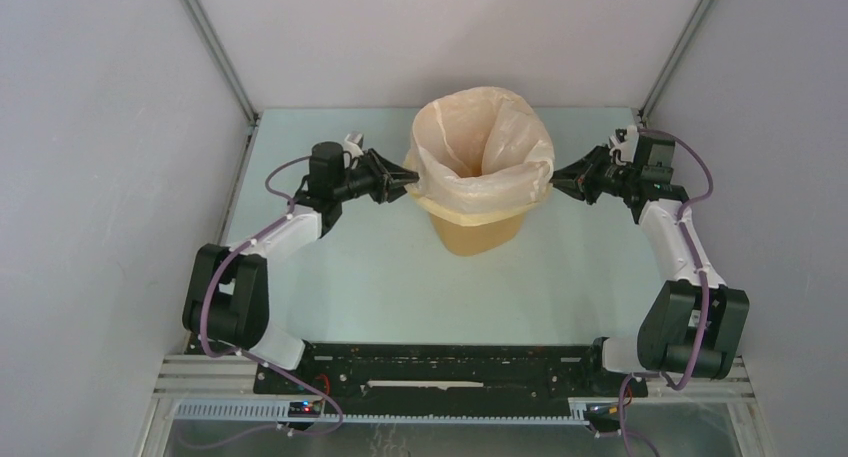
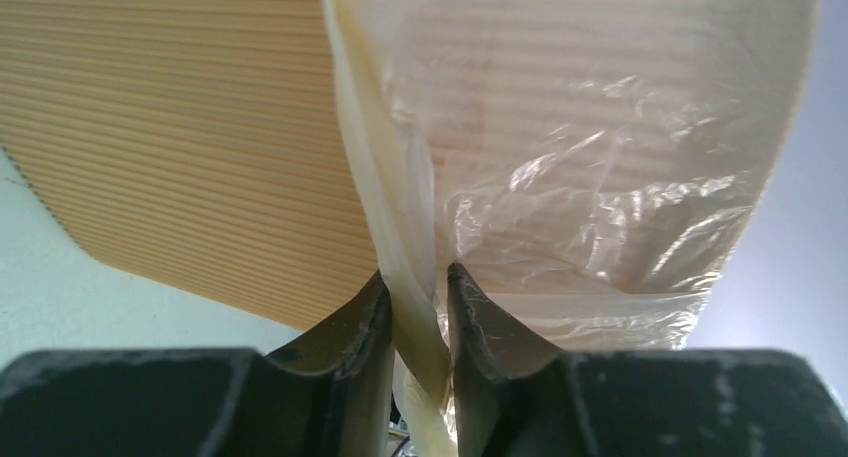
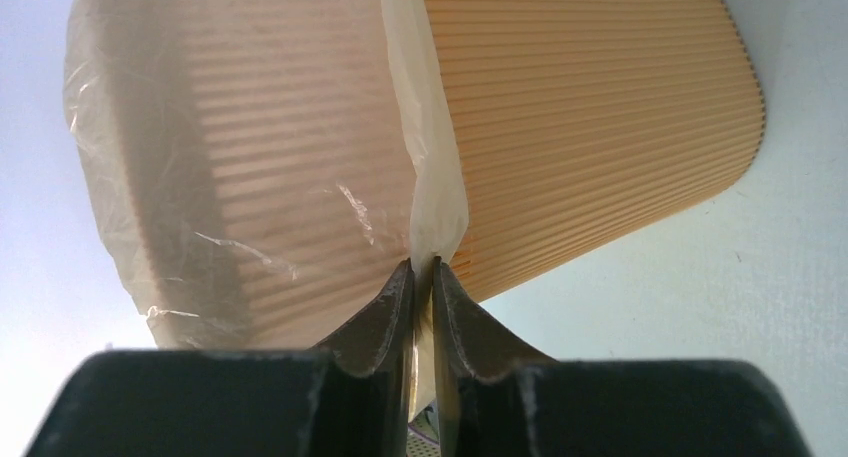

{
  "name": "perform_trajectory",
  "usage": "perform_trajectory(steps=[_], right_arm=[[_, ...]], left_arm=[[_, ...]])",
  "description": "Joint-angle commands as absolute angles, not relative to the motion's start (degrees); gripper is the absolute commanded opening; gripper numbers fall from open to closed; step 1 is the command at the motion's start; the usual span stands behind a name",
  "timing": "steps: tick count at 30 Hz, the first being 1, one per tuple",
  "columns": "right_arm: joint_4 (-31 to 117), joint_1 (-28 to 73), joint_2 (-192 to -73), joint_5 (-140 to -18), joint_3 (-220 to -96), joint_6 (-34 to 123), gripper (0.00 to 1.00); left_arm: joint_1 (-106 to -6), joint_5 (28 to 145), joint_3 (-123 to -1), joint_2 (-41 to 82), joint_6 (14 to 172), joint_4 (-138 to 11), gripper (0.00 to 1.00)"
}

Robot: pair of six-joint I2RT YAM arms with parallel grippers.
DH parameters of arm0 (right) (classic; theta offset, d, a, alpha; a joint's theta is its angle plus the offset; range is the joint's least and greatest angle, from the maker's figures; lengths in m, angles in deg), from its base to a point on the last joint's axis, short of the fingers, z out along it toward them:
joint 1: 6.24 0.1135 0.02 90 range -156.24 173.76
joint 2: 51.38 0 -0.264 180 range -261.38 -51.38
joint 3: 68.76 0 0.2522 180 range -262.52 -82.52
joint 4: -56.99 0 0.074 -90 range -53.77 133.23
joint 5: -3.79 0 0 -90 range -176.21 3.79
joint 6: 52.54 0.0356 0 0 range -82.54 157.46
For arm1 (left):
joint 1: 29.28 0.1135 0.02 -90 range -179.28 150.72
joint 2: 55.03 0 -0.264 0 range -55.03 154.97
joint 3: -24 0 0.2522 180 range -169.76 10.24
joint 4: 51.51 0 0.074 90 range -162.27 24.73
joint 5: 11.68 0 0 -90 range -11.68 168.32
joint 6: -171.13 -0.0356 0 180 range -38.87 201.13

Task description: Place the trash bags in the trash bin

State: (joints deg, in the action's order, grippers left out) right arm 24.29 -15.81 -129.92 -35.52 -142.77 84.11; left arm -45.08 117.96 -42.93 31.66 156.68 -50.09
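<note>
Currently I am holding the trash bag (image 1: 483, 147) from two opposite sides, and I judge this is so that its mouth is being stretched wide enough to sit over the rim of the trash bin (image 1: 478, 232) and not slump inside. The left tool (image 1: 408, 182) is clenching a gathered fold of the pale yellow band (image 2: 395, 207) on the bin's left side; its wrist view is showing that fold squeezed between the two dark fingers, with a strip hanging out below them. The right tool (image 1: 556, 180) is doing the same on the bin's right side, clamping a narrow pleat of film with almost no gap between its fingers. Both tools are sitting just beside the ribbed wall, level with the bin's upper part; whether they are touching the plastic wall I cannot tell. The bin is standing upright on the table (image 1: 400, 277), midway between the arms and toward the far side. The bag is lying with its body down inside the bin and its cuff turned outward over the rim, covering the upper part of the wall, while one loose fold is sagging into the opening on the right. I am reading this as the seating step, nearly finished.
</note>
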Motion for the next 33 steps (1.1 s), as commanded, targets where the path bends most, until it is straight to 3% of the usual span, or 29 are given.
perform_trajectory(steps=[1,6,11,16,19,22,26,29,33], right_arm=[[26.1,-16.1,-128.8,-35.5,-141.2,79.7,0.20],[26.2,-16.0,-131.9,-36.7,-139.9,76.4,0.15],[26.7,-14.6,-134.6,-37.2,-139.9,75.2,0.01],[25.7,-12.8,-136.0,-40.0,-140.0,73.3,0.00],[23.4,-13.6,-135.8,-40.3,-141.7,72.4,0.14],[11.1,-14.2,-132.8,-47.6,-148.3,67.1,0.36],[-2.7,-14.9,-128.1,-59.1,-158.6,62.2,0.62],[-7.4,-14.6,-126.4,-63.1,-166.7,61.3,0.69],[-9.4,-7.4,-128.4,-67.5,-178.7,59.3,0.70]], left_arm=[[-45.3,118.0,-39.7,30.8,154.4,-50.3,0.26],[-45.3,117.8,-40.8,32.9,150.6,-54.5,0.21],[-45.3,117.4,-43.5,34.4,147.1,-58.0,0.18],[-45.5,117.0,-44.0,35.0,143.7,-62.3,0.15],[-45.5,117.4,-44.3,35.4,143.1,-63.3,0.15],[-45.5,117.7,-45.7,35.2,142.2,-64.4,0.16],[-45.7,117.6,-48.0,34.5,140.2,-68.2,0.27],[-45.7,117.9,-48.9,33.4,139.2,-69.7,0.39],[-45.7,116.9,-50.5,32.0,135.1,-74.6,0.44]])
